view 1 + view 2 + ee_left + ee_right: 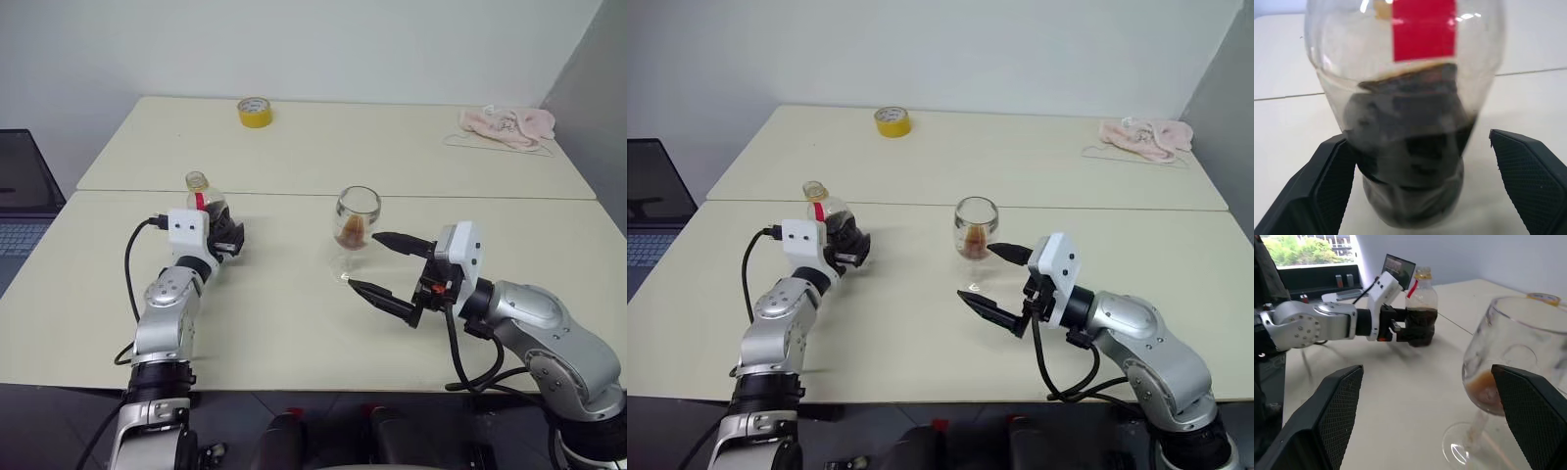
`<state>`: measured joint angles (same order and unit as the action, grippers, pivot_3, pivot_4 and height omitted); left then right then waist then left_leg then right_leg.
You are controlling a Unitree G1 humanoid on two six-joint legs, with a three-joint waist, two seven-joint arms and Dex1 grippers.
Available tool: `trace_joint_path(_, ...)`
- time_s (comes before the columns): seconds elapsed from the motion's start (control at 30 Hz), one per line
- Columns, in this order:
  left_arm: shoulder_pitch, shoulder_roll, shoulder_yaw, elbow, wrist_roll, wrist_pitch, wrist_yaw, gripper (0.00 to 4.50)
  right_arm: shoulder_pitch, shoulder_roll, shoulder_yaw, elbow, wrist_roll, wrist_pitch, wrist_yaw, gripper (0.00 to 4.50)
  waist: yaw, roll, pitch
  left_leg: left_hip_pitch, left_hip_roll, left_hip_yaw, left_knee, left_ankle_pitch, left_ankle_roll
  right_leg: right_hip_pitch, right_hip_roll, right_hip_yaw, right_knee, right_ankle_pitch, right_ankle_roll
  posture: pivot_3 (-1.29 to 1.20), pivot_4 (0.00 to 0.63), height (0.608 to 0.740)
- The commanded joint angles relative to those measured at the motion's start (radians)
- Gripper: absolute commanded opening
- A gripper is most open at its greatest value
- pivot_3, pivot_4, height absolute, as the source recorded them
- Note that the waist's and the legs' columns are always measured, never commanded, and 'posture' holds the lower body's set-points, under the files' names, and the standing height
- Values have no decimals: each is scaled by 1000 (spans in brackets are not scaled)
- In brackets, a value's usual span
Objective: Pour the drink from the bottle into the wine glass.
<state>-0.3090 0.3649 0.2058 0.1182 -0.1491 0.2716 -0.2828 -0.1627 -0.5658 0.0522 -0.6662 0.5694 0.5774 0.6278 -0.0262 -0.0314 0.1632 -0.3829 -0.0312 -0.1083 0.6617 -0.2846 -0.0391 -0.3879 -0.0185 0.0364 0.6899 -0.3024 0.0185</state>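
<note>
The bottle [203, 199] stands upright on the table, about half full of the dark drink [1410, 161], with a red label band near its neck. My left gripper [224, 235] is open around its lower body, a finger [1528, 176] on each side and a gap on one side. The wine glass [357, 211] stands to the right with a little amber drink [1486, 389] in its bowl. My right gripper [362, 260] is open and level, and its fingertips [355, 286] are near the glass's bowl without closing on it.
A yellow tape roll [254, 112] sits at the far side of the back table. A pink cloth [506, 125] lies at the far right. A laptop [20, 196] stands off the table's left edge. A seam [441, 197] joins the two tables.
</note>
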Motion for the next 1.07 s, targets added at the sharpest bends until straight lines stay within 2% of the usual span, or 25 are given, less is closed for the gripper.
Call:
trace_joint_path(0.03,72,35,21,-131,-14,3,-26,4462,45,-25,-59,-37,-26,-55,5,4500,0,0,0,0,0,0,0,0,0,0,0,0,0,0,0,0,150,740)
trace_joint_path(0.2,243,42,53,-313,-49,19,-45,4462,145,-31,-109,-21,-45,-107,12,4500,2,0,0,0,1,0,-1,0,0,1,0,0,-1,0,0,0,150,740)
trace_joint_path(0.27,285,6,68,-373,-72,42,-10,4462,200,40,-122,3,-59,-130,-65,4500,3,0,-1,1,1,0,-1,0,0,2,0,0,-1,0,0,0,150,740)
trace_joint_path(0.43,318,-85,50,-483,-112,133,61,4462,304,230,-100,95,-229,-283,-245,4500,18,1,-2,1,1,1,0,0,0,3,0,1,-2,0,0,0,150,740)
trace_joint_path(0.57,329,-118,31,-533,-63,208,150,4462,352,286,-109,165,-303,-373,-290,4500,20,3,-3,2,1,2,-1,0,0,2,0,1,-2,0,0,0,150,740)
trace_joint_path(0.67,362,-113,18,-563,17,245,222,4462,389,284,-132,231,-341,-448,-290,4500,19,5,-4,3,1,3,-1,0,0,2,1,2,-2,0,0,0,150,740)
trace_joint_path(0.9,431,-161,31,-559,-11,44,174,4462,391,309,-135,356,-387,-621,-279,4500,20,8,-6,3,1,3,-1,0,0,3,1,2,-2,0,0,0,150,740)
trace_joint_path(1.07,471,-159,15,-533,12,-41,154,4462,361,304,-124,391,-389,-648,-257,4500,20,8,-6,3,1,3,-1,0,0,3,1,3,-2,0,0,0,150,740)
